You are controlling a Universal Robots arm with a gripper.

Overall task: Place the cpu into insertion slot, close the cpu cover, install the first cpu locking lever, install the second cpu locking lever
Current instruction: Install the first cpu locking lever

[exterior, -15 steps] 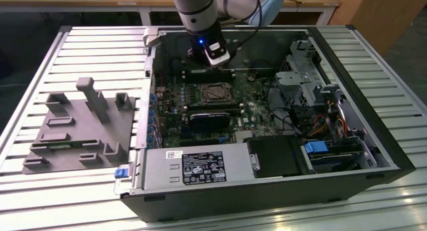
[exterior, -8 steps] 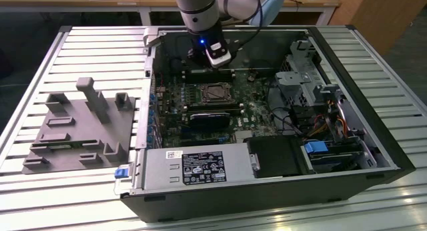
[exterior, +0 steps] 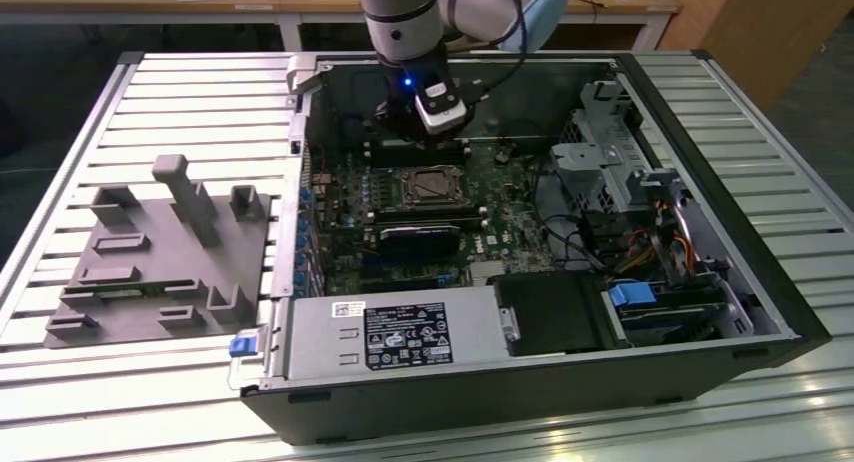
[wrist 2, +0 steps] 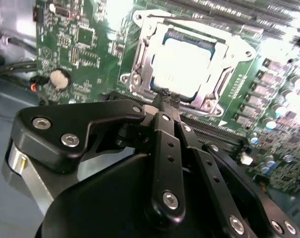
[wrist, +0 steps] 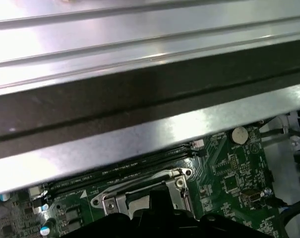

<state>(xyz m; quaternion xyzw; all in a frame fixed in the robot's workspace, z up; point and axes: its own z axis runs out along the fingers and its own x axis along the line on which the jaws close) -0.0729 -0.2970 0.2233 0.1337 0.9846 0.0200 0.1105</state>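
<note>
1. Power supply (exterior: 400,334) fills the computer case's (exterior: 721,212) near edge. A grey holder block (exterior: 160,252) lies on the table (exterior: 801,152) beside the case, toward the exterior view's left edge.
2. At mid-board the chip (wrist 2: 182,62) sits in its socket (exterior: 427,185), with the silver cover frame (wrist 2: 140,64) lying flat around it.
3. Beyond the socket's far edge hangs the gripper (wrist 2: 164,95), its black fingers pressed together. Its tip is close to the frame's rim, and whether they touch cannot be told.

Workshop, slatted metal bench (exterior: 200,92), opened computer case (exterior: 534,407)
</note>
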